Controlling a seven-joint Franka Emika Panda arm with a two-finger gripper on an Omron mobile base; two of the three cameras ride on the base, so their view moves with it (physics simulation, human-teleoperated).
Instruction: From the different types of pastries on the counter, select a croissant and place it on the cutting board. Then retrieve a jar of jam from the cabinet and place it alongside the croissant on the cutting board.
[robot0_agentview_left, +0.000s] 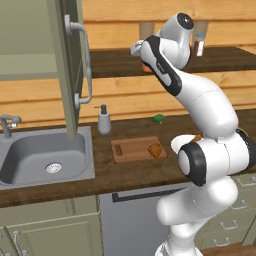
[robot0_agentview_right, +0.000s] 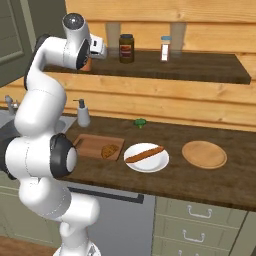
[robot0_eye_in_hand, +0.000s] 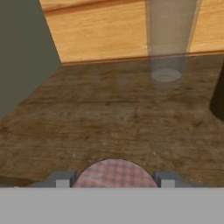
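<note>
The jar of jam (robot0_eye_in_hand: 114, 174) shows its pink checked lid between my gripper's (robot0_eye_in_hand: 114, 180) two fingertips, and the gripper is shut on it. The jar stands on or just above the dark wooden shelf, an orange-brown patch (robot0_agentview_left: 146, 67) (robot0_agentview_right: 86, 65) behind my hand. The cabinet door (robot0_agentview_left: 64, 65) hangs open at the left. Down on the counter (robot0_agentview_right: 200, 185), the croissant (robot0_agentview_left: 156, 150) (robot0_agentview_right: 109, 150) lies on the right end of the cutting board (robot0_agentview_left: 129, 146) (robot0_agentview_right: 91, 144).
A tall dark jar (robot0_agentview_right: 126, 48), a small white bottle (robot0_agentview_right: 164, 50) and a clear glass (robot0_eye_in_hand: 166, 39) share the shelf. A white plate (robot0_agentview_right: 161, 163) holds the stick pastry (robot0_agentview_right: 144, 154); a wooden plate (robot0_agentview_right: 204, 154), soap dispenser (robot0_agentview_left: 104, 120) and sink (robot0_agentview_left: 45, 155) are on the counter.
</note>
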